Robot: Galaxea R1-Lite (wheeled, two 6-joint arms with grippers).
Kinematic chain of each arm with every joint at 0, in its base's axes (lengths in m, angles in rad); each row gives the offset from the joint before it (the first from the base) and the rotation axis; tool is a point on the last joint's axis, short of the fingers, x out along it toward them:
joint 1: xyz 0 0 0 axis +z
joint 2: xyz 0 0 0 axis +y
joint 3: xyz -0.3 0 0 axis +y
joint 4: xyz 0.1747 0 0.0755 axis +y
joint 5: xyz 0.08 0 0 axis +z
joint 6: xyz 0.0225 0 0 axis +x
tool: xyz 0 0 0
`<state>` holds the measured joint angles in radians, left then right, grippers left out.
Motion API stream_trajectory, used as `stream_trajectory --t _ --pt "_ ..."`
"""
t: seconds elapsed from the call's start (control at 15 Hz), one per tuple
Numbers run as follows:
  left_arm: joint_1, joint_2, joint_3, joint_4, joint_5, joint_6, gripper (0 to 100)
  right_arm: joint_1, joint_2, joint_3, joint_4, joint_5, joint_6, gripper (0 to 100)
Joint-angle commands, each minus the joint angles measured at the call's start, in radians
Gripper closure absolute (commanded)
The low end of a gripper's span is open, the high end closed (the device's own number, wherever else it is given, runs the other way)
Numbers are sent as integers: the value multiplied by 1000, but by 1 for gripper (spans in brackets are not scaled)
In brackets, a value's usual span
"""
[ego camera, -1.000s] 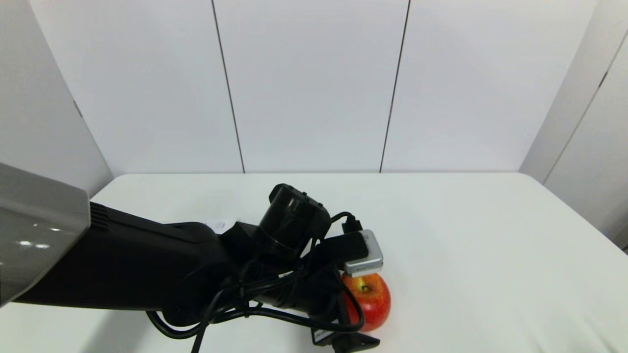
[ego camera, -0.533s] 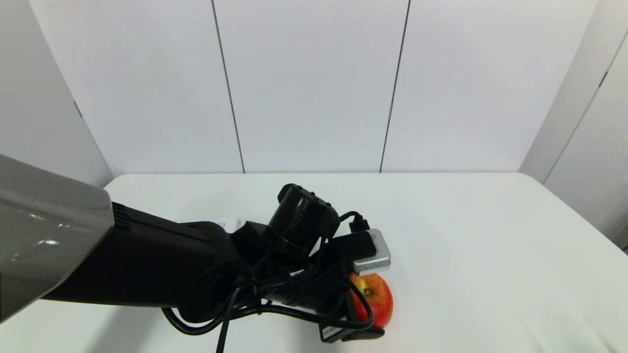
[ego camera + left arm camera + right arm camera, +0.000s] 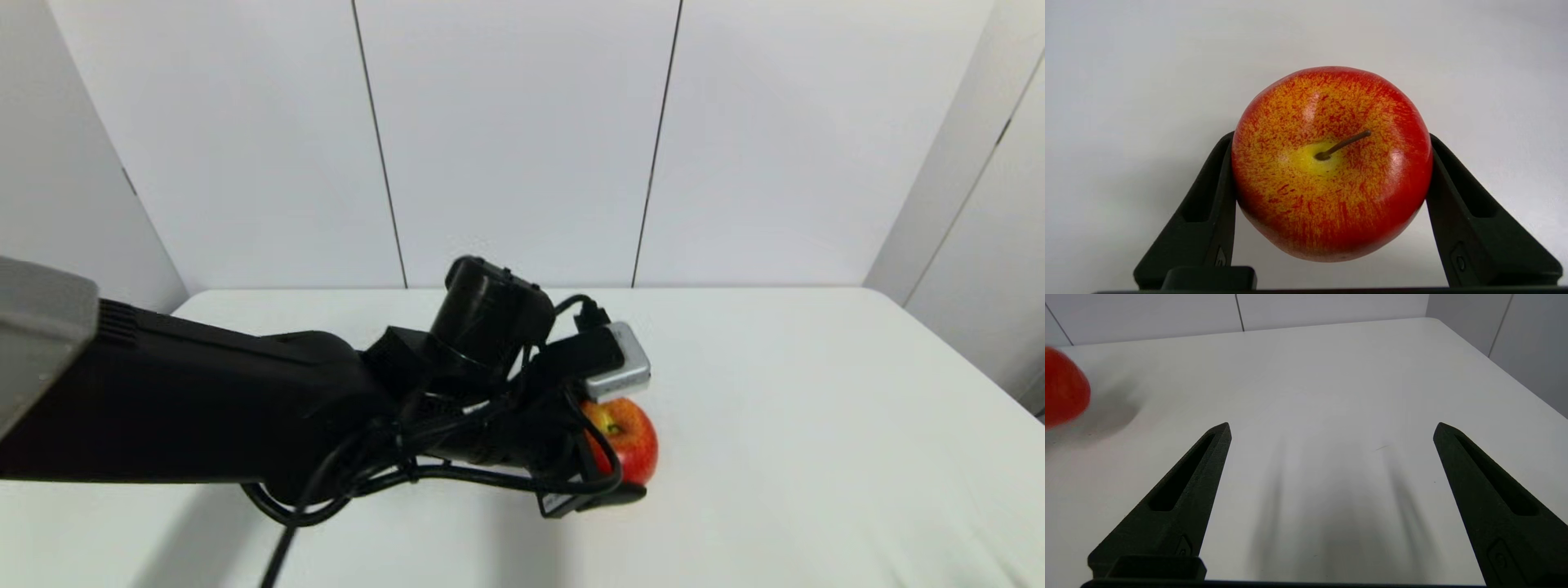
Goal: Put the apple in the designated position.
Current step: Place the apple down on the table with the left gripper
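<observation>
Left gripper (image 3: 1331,171) reaches over the middle of the plain white tabletop (image 3: 816,425), jaws clamped on the glossy red apple with a yellow-orange blush at its stem (image 3: 1331,163). One black finger presses each flank; stem faces the wrist camera. Apple (image 3: 629,441) appears held clear of the surface: shadow lies beneath it in the left wrist view, no visible contact.

Right gripper (image 3: 1331,428) idle low over the right-hand tabletop, jaws wide, nothing between them. Apple edge (image 3: 1063,388) shows at the margin of its view.

Judgement: carry phase. The designated spot carries no marking, so I cannot place it from these views. For a clean set-down: keep the grip level, lower until the base rests on the surface, then open the jaws slowly so the round fruit does not roll.

Room: bare tabletop lies open ahead and to the right. Far edge meets the white wall panels (image 3: 522,139); right edge lies well apart from the apple. Right gripper sits near the path if travel goes rightward.
</observation>
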<state>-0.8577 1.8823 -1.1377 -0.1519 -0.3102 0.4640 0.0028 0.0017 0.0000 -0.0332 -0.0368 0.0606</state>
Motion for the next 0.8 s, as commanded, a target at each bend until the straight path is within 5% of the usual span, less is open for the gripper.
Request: stream_trajectory --t 0.07,0.6,0.8 --pt "195 -243 27 2 177 10 100 0 1 12 -1 0 1 0" --pt "1075 -684 427 -29 175 -47 100 0 1 12 -1 0 1 0" --pt "1122 -704 538 -23 174 -228 100 0 1 12 -1 0 1 0"
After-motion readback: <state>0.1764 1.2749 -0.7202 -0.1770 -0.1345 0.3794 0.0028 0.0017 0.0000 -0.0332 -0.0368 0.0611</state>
